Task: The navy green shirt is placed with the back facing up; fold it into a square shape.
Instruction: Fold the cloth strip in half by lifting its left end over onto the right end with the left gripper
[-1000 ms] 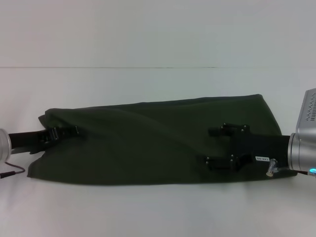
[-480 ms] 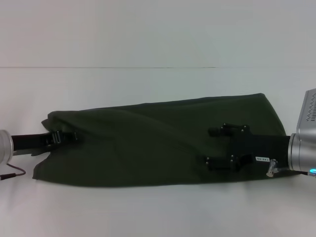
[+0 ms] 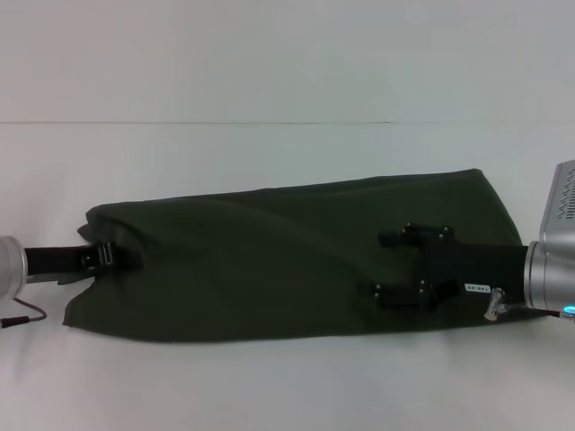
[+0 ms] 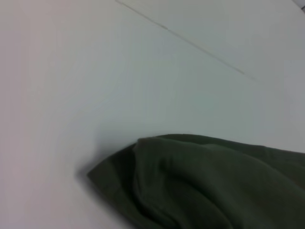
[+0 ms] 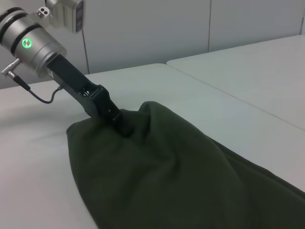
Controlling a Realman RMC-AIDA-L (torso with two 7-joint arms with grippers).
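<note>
Navy green shirt (image 3: 296,260), folded into a long band, is being shown lying flat on the white table (image 3: 269,377), running from the 9 o'clock side of the head view towards 3 o'clock, with its far edge rising slightly towards 2 o'clock. Its left end is being gathered into a raised hump where the cloth is being pinched by the left gripper (image 3: 106,256), whose jaws are just now being closed on a fold of fabric; the same grasp is being shown in the right wrist view (image 5: 121,125), where the black fingers are buried in the bunched cloth. In the left wrist view only a rounded, doubled corner of the shirt (image 4: 209,186) is being displayed against the tabletop. At the 3 o'clock end, the right gripper (image 3: 395,266) is being held over the shirt, its two black fingers spread wide apart, with dark cloth visible between them and nothing being clasped. Whether these fingers are being pressed onto the fabric cannot be told.
</note>
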